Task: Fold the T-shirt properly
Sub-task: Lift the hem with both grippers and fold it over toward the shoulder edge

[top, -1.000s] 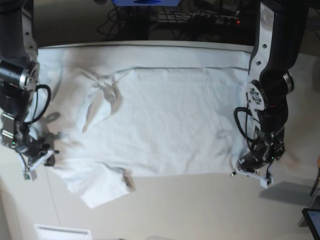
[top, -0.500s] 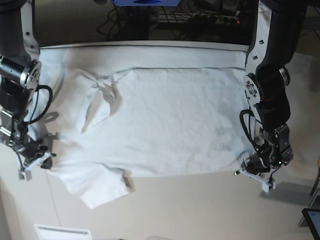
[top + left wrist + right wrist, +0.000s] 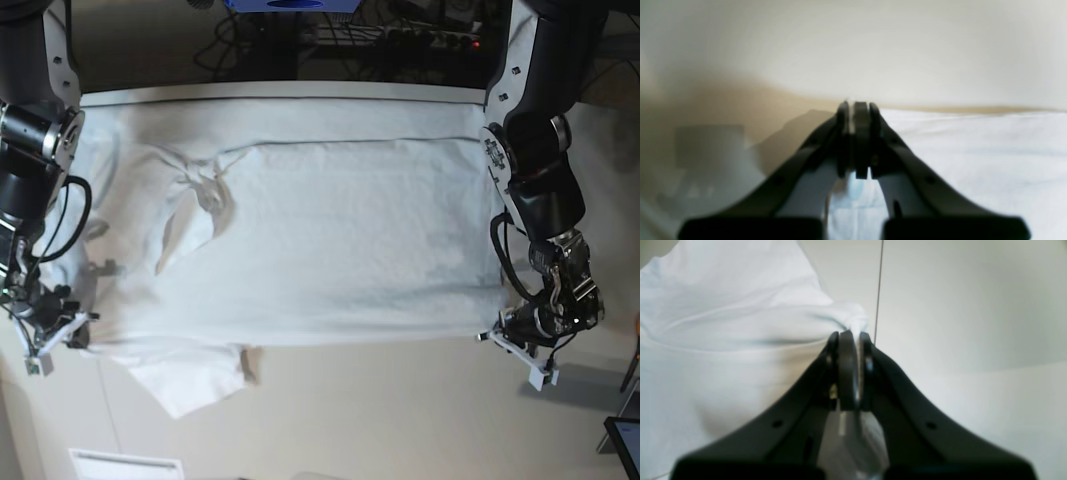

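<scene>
So we've got the T-shirt (image 3: 330, 240) spread flat on the tabletop (image 3: 400, 420), long axis running side to side between our 2 arms. The left pincer (image 3: 525, 345) is clamped on the far hem corner, the right pincer (image 3: 45, 335) clamped on the far edge by the sleeve. Cloth lies away from both pincers, toward the near edge. Bare tabletop sits on the far side, so there's probably room to pull or fold.
</scene>
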Motion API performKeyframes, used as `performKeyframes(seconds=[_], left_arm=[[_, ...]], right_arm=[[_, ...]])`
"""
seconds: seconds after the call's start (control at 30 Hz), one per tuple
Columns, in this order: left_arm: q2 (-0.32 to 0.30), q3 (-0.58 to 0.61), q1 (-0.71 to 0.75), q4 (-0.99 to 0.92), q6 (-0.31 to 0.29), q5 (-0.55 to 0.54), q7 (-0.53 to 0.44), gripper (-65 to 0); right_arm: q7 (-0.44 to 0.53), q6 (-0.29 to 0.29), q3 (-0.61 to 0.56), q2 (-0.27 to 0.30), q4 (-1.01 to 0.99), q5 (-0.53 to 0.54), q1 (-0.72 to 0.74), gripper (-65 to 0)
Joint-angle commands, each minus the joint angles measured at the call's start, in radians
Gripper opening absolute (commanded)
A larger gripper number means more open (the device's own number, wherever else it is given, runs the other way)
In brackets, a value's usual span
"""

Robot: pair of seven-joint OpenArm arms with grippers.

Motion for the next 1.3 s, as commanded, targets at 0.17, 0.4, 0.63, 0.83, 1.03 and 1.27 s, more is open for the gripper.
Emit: performKeyframes(seconds=[0.17,0.4,0.63,0.83,1.03,1.27], left_arm=[[-0.028,-0.002,0.028,0.210,-0.029,-0.003,0.111,-65.0],[-0.027,-0.002,0.119,0.387,-0.029,-0.005,0.215,-65.0],[-0.025,-0.002,0.251,0.582,-0.030,-0.005,0.301,-65.0],[-0.027,-0.003,0.340,0.648,-0.030,-0.005,0.312,-65.0],[-0.024,-0.002,0.433,0.728,-0.030,-0.006,0.312,-65.0],[-0.012,-0.002,0.524,0.750,-0.030,-0.006,0.306,-65.0]], right_arm=[[-0.058,-0.008,0.006,0.024,0.173,0.013,-0.032,-64.3],[-0.152,-0.008,0.006,0.019,0.315,0.013,-0.089,-64.3],[-0.212,-0.006,0.043,0.022,0.355,0.011,-0.112,-64.3],[-0.221,-0.006,0.043,0.019,0.412,0.011,-0.187,-64.3],[-0.238,-0.006,0.044,0.018,0.452,0.011,-0.241,-64.3],[-0.242,-0.006,0.044,0.018,0.453,0.011,-0.273,-64.3]])
